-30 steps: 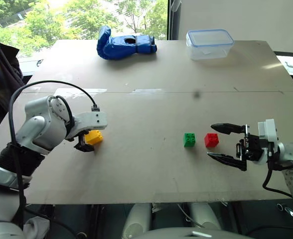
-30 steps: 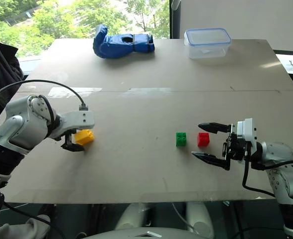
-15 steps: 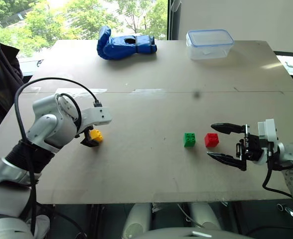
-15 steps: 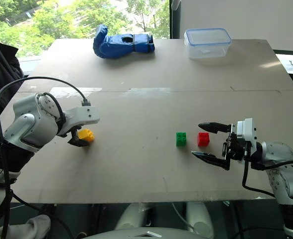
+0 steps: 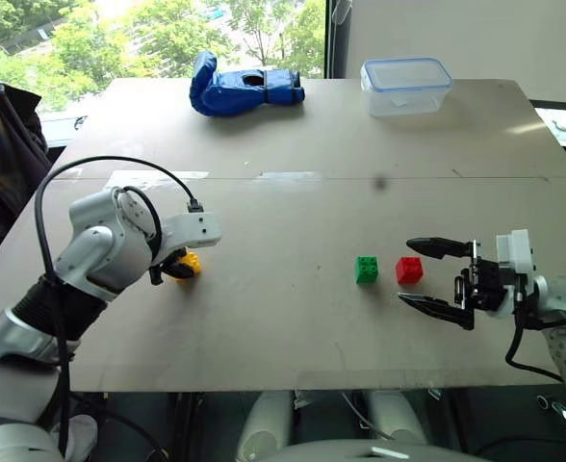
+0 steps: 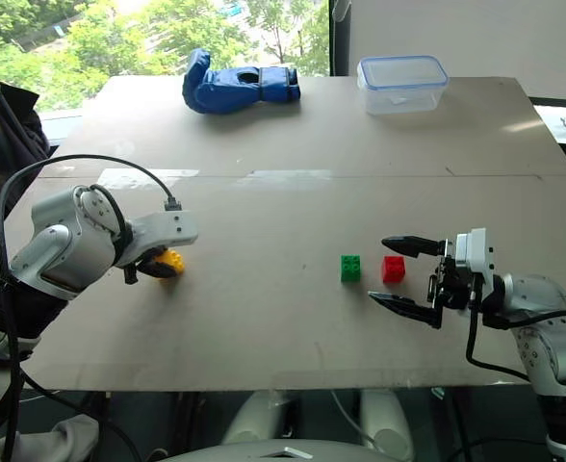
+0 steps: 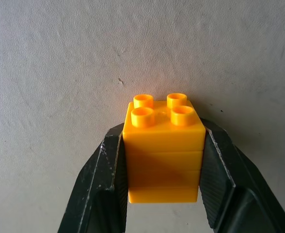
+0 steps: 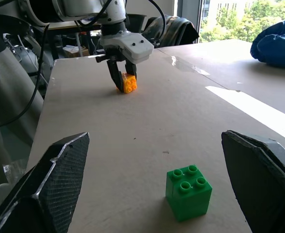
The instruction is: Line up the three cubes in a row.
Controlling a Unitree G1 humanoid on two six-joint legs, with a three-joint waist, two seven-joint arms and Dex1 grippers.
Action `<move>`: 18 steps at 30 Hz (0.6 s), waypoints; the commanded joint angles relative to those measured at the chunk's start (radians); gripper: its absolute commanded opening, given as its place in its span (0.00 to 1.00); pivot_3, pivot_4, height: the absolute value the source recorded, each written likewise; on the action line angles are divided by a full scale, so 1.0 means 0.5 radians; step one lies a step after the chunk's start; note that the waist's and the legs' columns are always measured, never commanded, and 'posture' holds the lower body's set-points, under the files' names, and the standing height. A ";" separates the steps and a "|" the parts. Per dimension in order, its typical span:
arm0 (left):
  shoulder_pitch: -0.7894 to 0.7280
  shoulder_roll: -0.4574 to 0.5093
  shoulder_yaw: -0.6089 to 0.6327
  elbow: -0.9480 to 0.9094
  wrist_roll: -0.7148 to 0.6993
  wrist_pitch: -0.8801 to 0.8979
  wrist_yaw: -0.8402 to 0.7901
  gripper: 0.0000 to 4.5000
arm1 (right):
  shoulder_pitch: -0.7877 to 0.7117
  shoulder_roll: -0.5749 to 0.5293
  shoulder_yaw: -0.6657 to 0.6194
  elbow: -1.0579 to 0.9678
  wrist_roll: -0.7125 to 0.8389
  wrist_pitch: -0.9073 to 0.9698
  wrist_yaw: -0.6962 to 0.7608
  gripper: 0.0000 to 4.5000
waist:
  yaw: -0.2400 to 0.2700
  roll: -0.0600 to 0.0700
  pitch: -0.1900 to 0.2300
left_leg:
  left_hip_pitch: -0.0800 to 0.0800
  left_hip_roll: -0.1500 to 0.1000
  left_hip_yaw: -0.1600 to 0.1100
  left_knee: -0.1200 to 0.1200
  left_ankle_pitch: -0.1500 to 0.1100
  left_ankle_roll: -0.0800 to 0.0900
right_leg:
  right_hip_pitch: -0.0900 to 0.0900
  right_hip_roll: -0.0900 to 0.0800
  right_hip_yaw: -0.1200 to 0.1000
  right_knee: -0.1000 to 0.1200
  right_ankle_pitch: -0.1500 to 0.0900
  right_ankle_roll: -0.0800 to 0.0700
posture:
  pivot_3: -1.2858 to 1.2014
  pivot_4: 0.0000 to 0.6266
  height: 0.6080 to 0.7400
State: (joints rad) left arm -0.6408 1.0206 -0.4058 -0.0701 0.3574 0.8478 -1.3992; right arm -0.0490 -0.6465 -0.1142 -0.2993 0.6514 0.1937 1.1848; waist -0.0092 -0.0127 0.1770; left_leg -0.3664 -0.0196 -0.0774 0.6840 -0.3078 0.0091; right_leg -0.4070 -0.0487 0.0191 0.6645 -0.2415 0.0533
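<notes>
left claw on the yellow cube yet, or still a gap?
Touching. In the left wrist view both black fingers press flush against opposite sides of the yellow cube, no gap either side. The left claw is shut on it.

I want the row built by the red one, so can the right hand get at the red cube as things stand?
Probably yes. The right hand is open beside the red cube, with bare table between them. The green cube sits on the red cube's far side, out of the way.
</notes>
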 commanded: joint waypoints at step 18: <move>0.258 -1.442 0.729 0.516 -1.256 -1.681 0.333 0.29 | -0.004 -0.017 -0.109 -0.035 0.056 0.031 -0.050 1.00 | -0.001 0.000 -0.002 | -0.012 -0.003 0.000 0.006 0.005 -0.009 | -0.008 -0.007 -0.003 -0.002 0.001 0.001 | 0.52 0.24 1.00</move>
State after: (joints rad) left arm -0.5059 0.2988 -0.0215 0.1699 -0.2543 0.0749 -1.1982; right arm -0.0571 -0.6523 -0.1369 -0.2931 0.6635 0.2137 1.1663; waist -0.0097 -0.0126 0.1762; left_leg -0.3722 -0.0214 -0.0775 0.6867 -0.3053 0.0046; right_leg -0.4110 -0.0522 0.0178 0.6634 -0.2409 0.0536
